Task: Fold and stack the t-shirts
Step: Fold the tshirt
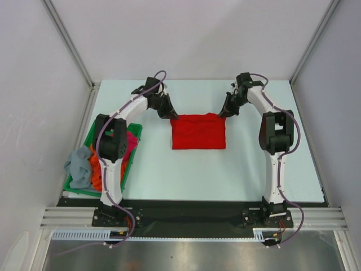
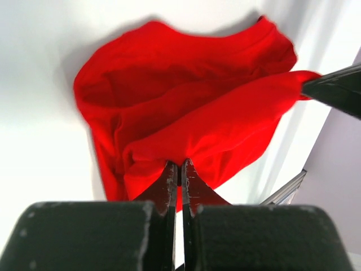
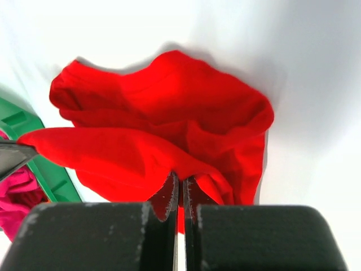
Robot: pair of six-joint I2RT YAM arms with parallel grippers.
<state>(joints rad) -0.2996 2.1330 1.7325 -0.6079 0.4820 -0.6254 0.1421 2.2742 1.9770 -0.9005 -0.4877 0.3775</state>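
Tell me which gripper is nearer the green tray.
Left. The left gripper pinches the red t-shirt's far left corner, not far off the green tray's far corner; the right gripper pinches the far right corner, the shirt's width farther away.

Pale table [image 1: 169, 175] bears red t-shirt [image 1: 198, 131] (rumpled); green tray [image 1: 135, 131] leftward.

red t-shirt [image 1: 198, 131] | grey-blue t-shirt [image 1: 78, 164] | orange t-shirt [image 1: 96, 169] | magenta t-shirt [image 1: 132, 144] | green tray [image 1: 137, 130] | pale blue table [image 1: 169, 175]
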